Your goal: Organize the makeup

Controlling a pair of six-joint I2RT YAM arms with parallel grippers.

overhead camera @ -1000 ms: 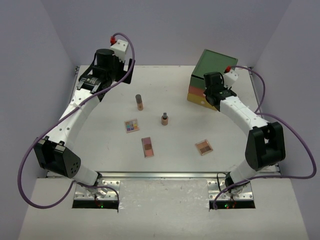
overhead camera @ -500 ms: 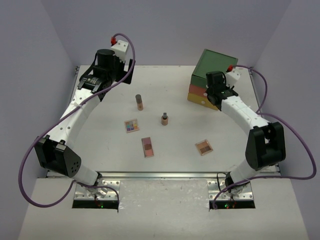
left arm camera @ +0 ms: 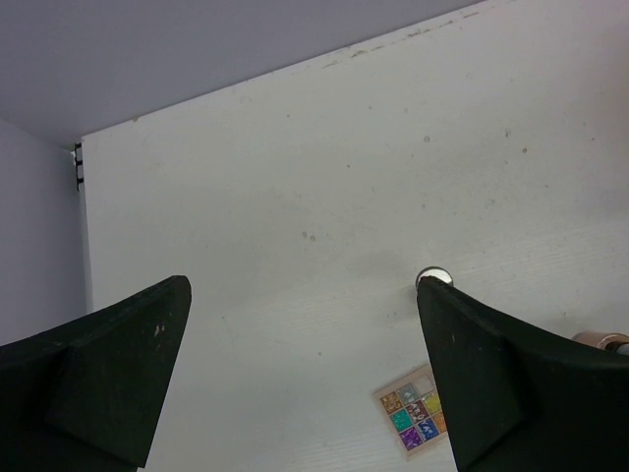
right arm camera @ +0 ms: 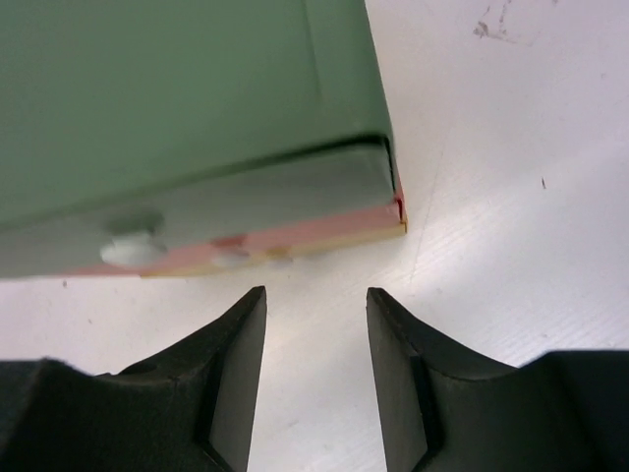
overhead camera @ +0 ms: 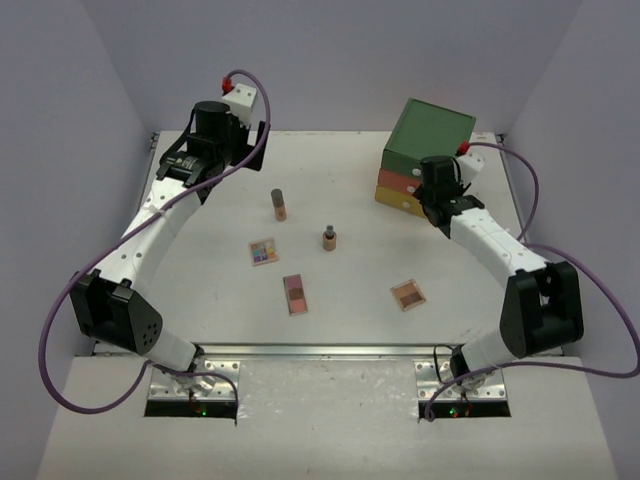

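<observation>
The makeup lies spread over the white table: a tall tan tube (overhead camera: 279,205), a short brown tube (overhead camera: 329,238), a multicolour palette (overhead camera: 264,250) and two pink-brown palettes (overhead camera: 295,294) (overhead camera: 407,294). My left gripper (overhead camera: 200,160) hangs high over the back left, open and empty. Its wrist view shows the multicolour palette (left arm camera: 413,418) and a silver tube cap (left arm camera: 435,276) beside the right finger (left arm camera: 482,374). My right gripper (overhead camera: 432,205) sits at the front of the drawer box (overhead camera: 428,140), open, nothing between its fingers (right arm camera: 236,374). The box's corner (right arm camera: 197,98) lies just beyond the fingertips.
The drawer box has a green top over orange and yellow layers and stands at the back right. Grey walls (overhead camera: 80,120) close in the table on three sides. A metal rail (overhead camera: 320,352) runs along the near edge by the arm bases.
My right arm has swung a little to the right along the box front, and its jaws have widened slightly. The left arm has barely shifted.
</observation>
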